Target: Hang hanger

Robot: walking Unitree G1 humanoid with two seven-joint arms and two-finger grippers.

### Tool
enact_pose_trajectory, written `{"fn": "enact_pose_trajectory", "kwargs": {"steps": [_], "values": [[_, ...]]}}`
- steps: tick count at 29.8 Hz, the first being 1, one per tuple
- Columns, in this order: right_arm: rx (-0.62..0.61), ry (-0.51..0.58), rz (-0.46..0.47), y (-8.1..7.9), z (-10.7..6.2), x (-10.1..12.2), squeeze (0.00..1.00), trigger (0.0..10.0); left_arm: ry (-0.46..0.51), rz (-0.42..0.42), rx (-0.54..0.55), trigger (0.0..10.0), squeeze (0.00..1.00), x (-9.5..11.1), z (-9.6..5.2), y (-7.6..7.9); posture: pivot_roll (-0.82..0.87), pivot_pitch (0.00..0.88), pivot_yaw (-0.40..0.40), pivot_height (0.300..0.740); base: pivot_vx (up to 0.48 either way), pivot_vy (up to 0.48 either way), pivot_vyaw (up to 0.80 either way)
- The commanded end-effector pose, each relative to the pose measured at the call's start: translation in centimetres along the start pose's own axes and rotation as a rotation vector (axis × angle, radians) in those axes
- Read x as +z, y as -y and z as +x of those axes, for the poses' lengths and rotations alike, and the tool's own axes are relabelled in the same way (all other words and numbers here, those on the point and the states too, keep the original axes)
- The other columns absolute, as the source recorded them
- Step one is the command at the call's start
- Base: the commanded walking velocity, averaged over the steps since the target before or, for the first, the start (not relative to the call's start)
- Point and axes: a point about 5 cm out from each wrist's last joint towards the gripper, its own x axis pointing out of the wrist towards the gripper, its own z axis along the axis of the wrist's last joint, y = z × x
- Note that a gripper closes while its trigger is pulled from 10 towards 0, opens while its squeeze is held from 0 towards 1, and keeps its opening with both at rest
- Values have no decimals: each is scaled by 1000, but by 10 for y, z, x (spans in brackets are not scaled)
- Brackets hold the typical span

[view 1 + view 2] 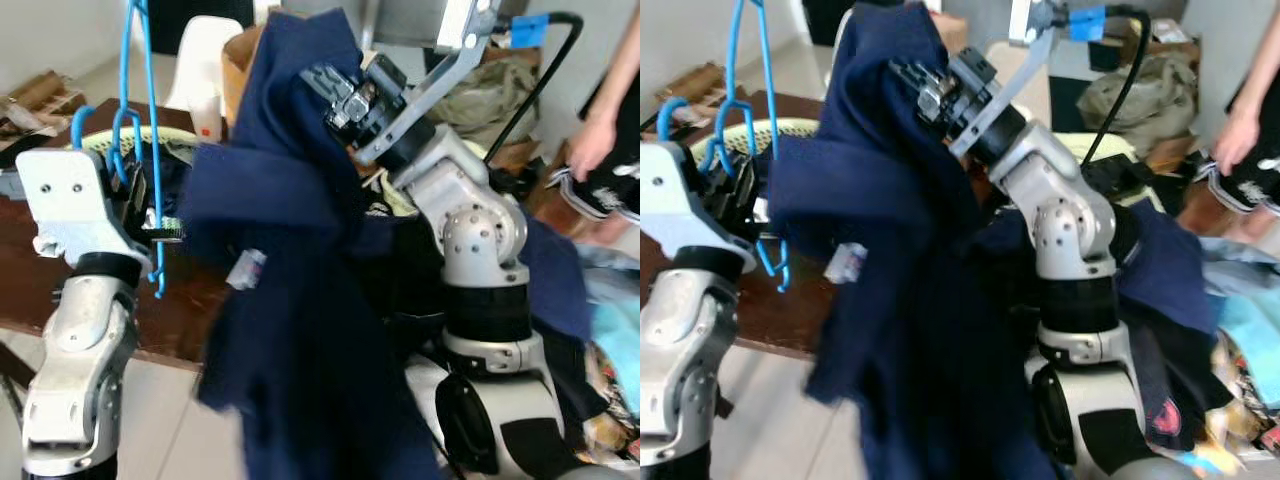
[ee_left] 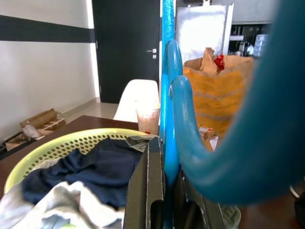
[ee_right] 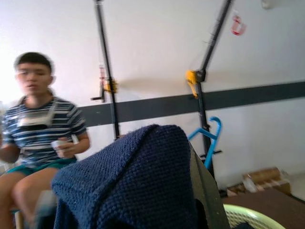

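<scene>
Behind navy garment [image 1: 290,260], brown table [image 1: 190,310] holds laundry basket [image 2: 62,148].

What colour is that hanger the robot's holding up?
Bright blue; the hanger shows best in the left eye view, held by the left gripper.

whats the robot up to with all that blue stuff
The robot is working at getting a garment onto a hanger. Its left gripper is shut on a blue hanger, held up over a brown table that carries a yellow-green basket of clothes. Its right gripper is raised, with a navy garment draped over it and hanging down. A person stands off to the right.
</scene>
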Motion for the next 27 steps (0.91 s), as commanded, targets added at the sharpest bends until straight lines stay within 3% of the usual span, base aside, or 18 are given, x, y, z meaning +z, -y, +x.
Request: {"fn": "enact_pose_trajectory", "kwargs": {"steps": [1, 6, 9, 17, 20, 21, 22, 27], "values": [[-73, 28, -48, 9, 0, 11, 0, 10000, -8, -25, -20, 10000, 0, -1, 0, 6, 22, 87, -61, 740, 375, 0, -519], [-343, 23, -105, 45, -9, 22, 0, 10000, -36, -106, -145, 10000, 0, -6, -3, 26, 19, 87, -60, 740, 0, 0, -800], [-417, 22, -136, 55, -18, 27, 0, 10000, -39, -129, -202, 10000, 0, -6, -4, 33, 16, 87, -59, 740, 0, 0, -800], [-469, 18, -190, 64, -34, 40, 0, 10000, -38, -155, -260, 10000, 0, -7, -7, 40, 8, 81, -53, 740, 0, 0, -800], [-551, 32, -246, 74, -41, 50, 0, 10000, -33, -160, -276, 10000, 0, -6, -6, 43, 4, 74, -49, 740, 0, 0, -788], [-770, 3, -377, 94, -54, 59, 0, 10000, -30, -141, -291, 10000, 0, -6, -6, 45, 2, 72, -49, 740, 0, 0, -781], [-855, -16, -432, 101, -61, 62, 0, 10000, -29, -129, -298, 10000, 0, -6, -6, 45, 2, 71, -48, 740, 0, 0, -781], [-932, -92, -454, 111, -71, 57, 0, 10000, -30, -125, -297, 10000, 0, -7, -6, 45, 6, 72, -50, 740, 0, 0, -777]]}}
